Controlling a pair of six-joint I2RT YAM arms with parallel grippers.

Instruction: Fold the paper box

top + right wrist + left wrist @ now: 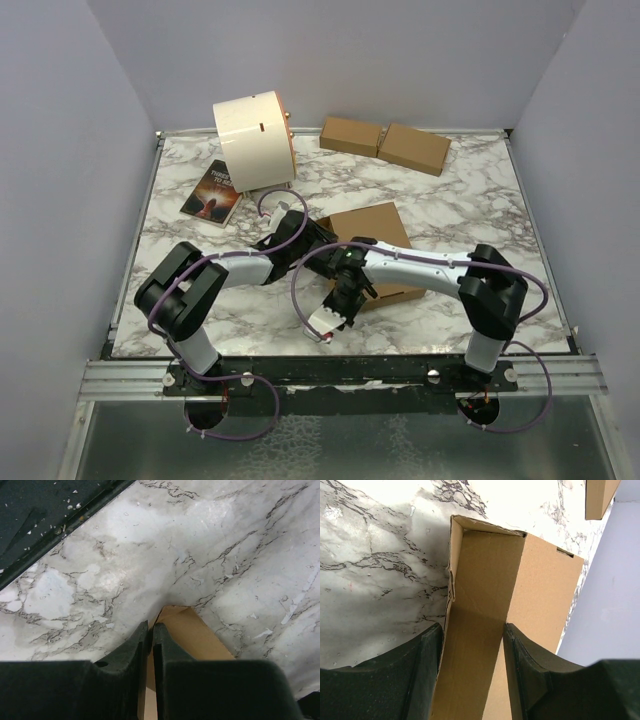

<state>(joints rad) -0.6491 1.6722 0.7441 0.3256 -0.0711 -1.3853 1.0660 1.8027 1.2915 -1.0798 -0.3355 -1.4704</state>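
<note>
- Seemingly mid-fold: the paper box (378, 228) lies mid-table, between both grippers, with one side wall raised
- right gripper (151, 627) is clenched on a thin flap corner; left gripper (472, 628) is closed on the raised wall
- next, I judge, the pinched flap needs swinging up and tucking (gently, since cardboard creases)
- the box's near edge is hidden from above, and its tabs and slots are unreadable

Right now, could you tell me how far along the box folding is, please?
Done: one side wall of the paper box stands folded up, seen from the left wrist. In hand: the left fingers grip that wall; the right fingers are shut on a cardboard corner. Left, I judge: tucking and closing; which flaps remain I cannot see.
</note>
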